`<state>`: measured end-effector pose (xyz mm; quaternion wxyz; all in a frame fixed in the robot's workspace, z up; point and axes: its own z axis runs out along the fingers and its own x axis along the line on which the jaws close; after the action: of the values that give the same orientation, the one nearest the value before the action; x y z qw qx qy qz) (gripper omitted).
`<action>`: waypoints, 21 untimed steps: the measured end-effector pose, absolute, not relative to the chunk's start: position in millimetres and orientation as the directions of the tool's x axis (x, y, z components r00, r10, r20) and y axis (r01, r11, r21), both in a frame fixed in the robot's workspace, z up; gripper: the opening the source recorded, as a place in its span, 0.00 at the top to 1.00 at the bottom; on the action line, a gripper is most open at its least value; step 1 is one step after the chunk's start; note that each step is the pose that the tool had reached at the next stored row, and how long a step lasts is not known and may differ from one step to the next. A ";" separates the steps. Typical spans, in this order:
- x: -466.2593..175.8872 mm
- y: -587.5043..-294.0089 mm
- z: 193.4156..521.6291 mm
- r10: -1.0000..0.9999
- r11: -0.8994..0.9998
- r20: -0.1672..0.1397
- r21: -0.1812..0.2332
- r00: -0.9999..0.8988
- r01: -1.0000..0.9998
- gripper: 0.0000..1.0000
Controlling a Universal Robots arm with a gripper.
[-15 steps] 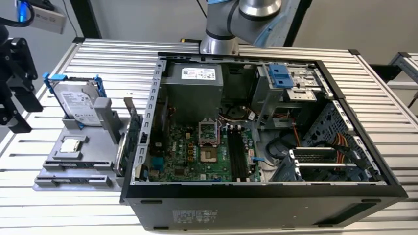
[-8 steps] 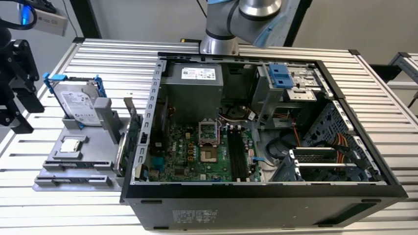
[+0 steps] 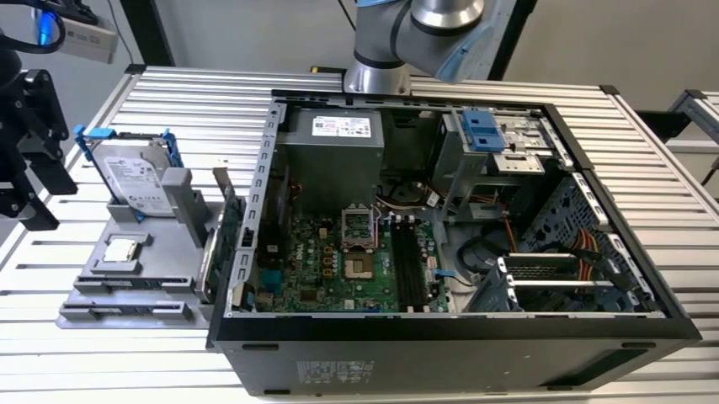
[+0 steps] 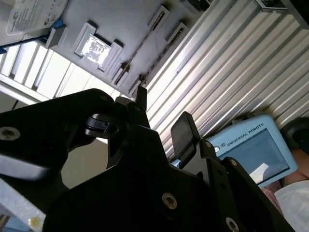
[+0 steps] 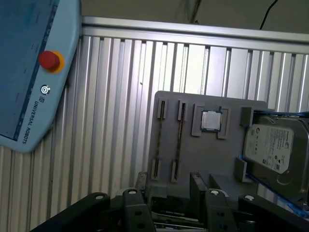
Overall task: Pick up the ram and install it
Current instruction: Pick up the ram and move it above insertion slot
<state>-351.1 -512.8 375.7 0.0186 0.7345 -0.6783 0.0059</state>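
Hand: the hand (image 4: 162, 116) is open. Its two black fingers (image 4: 183, 130) stand apart with nothing between them, and it hangs above the slatted worktop (image 5: 120, 96) near the slot end of the tray, touching nothing.
Ram: the ram (image 5: 178, 140) stands on edge in one pair of slots of the grey tray (image 5: 203, 159), well apart from the fingers. In the second wrist view the ram (image 4: 142, 43) is a thin dark strip.
Ram's print: only its narrow edge faces the wrist cameras, so no chip or sticker can be made out.
Tray's other load: a hard drive (image 5: 273, 145) held by blue rails, and a square processor (image 5: 211, 121) in its own recess.
Writing: the hard drive has a white printed label. The pale blue pendant (image 5: 29, 72) has a line of lettering along its rim, near its red button (image 5: 48, 60). The power supply (image 3: 332, 151) in the open computer case (image 3: 450, 353) carries a white sticker, and the case's near wall has a small plate of print.
Cut off: the arm (image 3: 416, 25) leaves the exterior view at the top, and the pendant is cropped in the first wrist view.
Hard to make out: in the exterior view the ram cannot be told from the tray's edge beside the upright green card (image 3: 231, 231). The black motherboard slots (image 3: 407, 269) look bare, though this is not certain.
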 end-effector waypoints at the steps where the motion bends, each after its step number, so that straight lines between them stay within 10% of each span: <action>1: -351.1 -512.8 375.5 -0.996 -0.079 0.034 0.019 0.080 -0.997 0.00; 21: -351.1 -512.0 369.3 -0.996 -0.079 0.034 0.019 0.080 -0.997 0.00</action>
<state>-351.1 -512.0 369.3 0.0186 0.7345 -0.6783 0.0059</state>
